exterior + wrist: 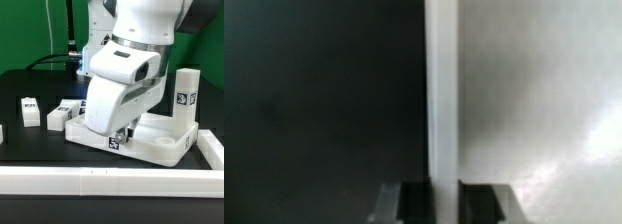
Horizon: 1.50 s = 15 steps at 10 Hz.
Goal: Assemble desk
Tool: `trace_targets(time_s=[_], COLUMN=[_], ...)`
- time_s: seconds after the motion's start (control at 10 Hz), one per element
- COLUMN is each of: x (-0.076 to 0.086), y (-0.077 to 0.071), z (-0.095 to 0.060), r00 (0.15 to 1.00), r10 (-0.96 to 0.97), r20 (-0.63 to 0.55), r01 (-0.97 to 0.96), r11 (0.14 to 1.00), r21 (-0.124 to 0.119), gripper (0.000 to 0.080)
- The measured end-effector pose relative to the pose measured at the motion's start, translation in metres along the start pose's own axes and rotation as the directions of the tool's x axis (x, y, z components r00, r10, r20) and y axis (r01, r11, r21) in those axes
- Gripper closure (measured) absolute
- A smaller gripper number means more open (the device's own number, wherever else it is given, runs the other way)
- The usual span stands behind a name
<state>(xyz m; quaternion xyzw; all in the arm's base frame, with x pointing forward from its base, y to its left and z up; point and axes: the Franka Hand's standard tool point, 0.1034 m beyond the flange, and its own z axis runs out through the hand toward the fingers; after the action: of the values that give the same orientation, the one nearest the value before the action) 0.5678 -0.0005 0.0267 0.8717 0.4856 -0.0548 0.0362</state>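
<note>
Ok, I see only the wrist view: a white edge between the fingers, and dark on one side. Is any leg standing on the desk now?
Observer: Yes, one leg stands upright in a corner of the desk slab, at the exterior view's right.
Operator: And the other legs?
Observer: At least two loose legs lie on the black table, off the slab at the exterior view's left: one, another.
Operator: Where on the slab is the gripper?
Observer: The gripper is at the slab's front rim, beside a tag, and seems shut on that rim.
</note>
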Motion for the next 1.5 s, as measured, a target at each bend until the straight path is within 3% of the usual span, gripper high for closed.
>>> trace_targets(time_s=[0.3, 0.5, 0.8, 0.9, 1.5], x=[-0.003, -0.006, 0.013, 0.019, 0.027], y=[0.001, 0.003, 0.006, 0.008, 0.018], z=[0.001, 0.002, -0.003, -0.004, -0.009], r00=[1.0, 0.987, 0.908, 0.869, 0.876], r10=[-0.024, -0.16, -0.416, -0.49, -0.476], r20=[0.005, 0.021, 0.05, 0.063, 0.077], r01=[0.024, 0.16, 0.418, 0.493, 0.479], r11=[1.0, 0.987, 0.908, 0.87, 0.878], r21=[-0.001, -0.007, -0.031, -0.024, -0.011], gripper=[0.0737, 0.0737, 0.0737, 0.0737, 0.0737])
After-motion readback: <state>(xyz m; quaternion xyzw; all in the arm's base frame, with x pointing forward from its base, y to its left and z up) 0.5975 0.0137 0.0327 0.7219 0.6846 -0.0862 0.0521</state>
